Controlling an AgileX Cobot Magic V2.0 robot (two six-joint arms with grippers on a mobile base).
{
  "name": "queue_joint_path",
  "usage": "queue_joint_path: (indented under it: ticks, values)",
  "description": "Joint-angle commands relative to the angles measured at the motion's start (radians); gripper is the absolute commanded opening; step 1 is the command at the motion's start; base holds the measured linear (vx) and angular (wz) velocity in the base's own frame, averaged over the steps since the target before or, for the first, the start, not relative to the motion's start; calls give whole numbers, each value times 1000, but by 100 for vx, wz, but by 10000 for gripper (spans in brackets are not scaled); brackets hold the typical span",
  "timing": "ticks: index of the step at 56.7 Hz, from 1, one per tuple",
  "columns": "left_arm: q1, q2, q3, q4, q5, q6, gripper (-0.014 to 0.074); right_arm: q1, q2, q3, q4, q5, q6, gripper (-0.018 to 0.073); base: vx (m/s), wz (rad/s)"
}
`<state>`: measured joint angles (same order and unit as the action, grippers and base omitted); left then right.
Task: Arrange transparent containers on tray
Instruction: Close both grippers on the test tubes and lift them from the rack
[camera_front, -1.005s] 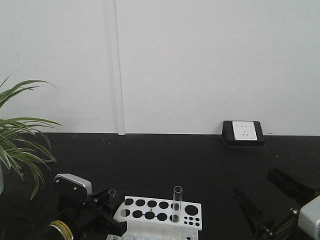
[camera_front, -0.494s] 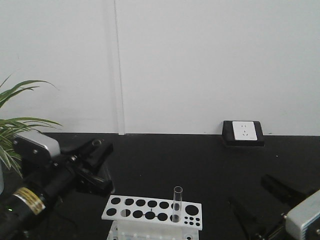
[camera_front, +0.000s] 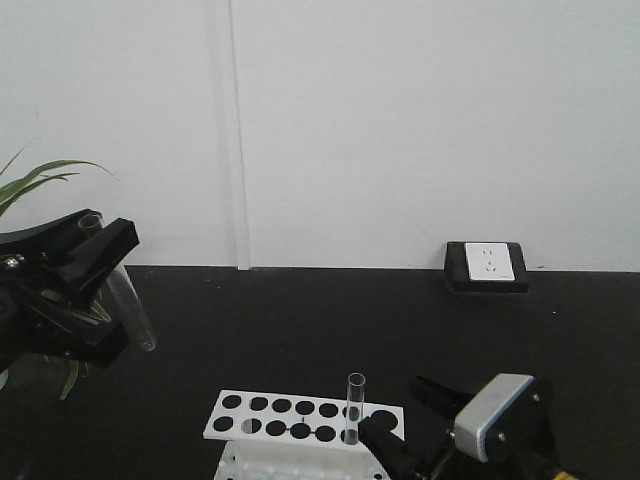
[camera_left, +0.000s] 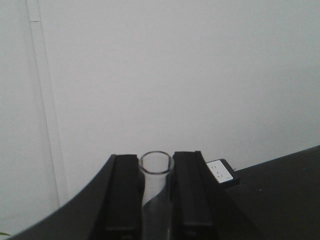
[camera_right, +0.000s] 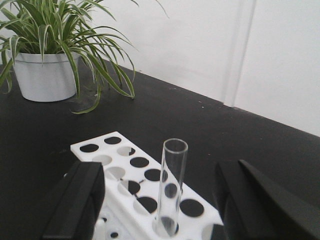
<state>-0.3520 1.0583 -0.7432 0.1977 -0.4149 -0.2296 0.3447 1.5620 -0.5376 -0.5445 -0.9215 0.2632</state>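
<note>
Clear glass test tube (camera_left: 156, 172), tilted high above the worktop (camera_front: 300, 330), sits clamped between the left fingers (camera_left: 125, 200); right fingers (camera_right: 80, 200) gape wide facing a second tube (camera_right: 171, 185) upright in a white rack (camera_right: 97, 150).

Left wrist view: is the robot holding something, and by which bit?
Yes. The left end effector holds a glass test tube just below its open rim. The right end effector holds nothing.

1. A slim clear glass test tube (camera_front: 130, 300) is clamped in the left gripper (camera_left: 156, 172) at 9 o'clock in the front view. It is tilted, with its open rim toward 11 o'clock and its rounded bottom toward 5 o'clock.
2. A second clear glass tube (camera_right: 170, 187) stands upright at 6 o'clock, rim up, in a white perforated plastic rack (camera_front: 396, 442).
</note>
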Motion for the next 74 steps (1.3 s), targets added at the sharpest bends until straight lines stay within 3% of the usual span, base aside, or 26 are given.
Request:
queue_joint_path:
  ticks: [1,34,40,55,66,74]
  values:
    - [-6,-26,-31,-13,-43,-1,-1,1,26,-73,-19,-100,30,512,0,0]
    - [-6,-27,-30,-17,-17,-6,-1,1,268,-266,-38,-174,84,498,0,0]
    - [-6,-27,-30,-17,-16,-6,-1,1,275,-276,-39,-173,78,421,0,0]
    - [-6,-27,-30,-17,-15,-6,-1,1,275,-277,-39,-182,77,-12,0,0]
    - [-6,-27,-30,-25,11,-6,-1,1,236,-277,-39,-176,79,-13,0,0]
    - [-6,-27,-30,-25,74,-6,-1,1,126,-283,-35,-95,84,-13,0,0]
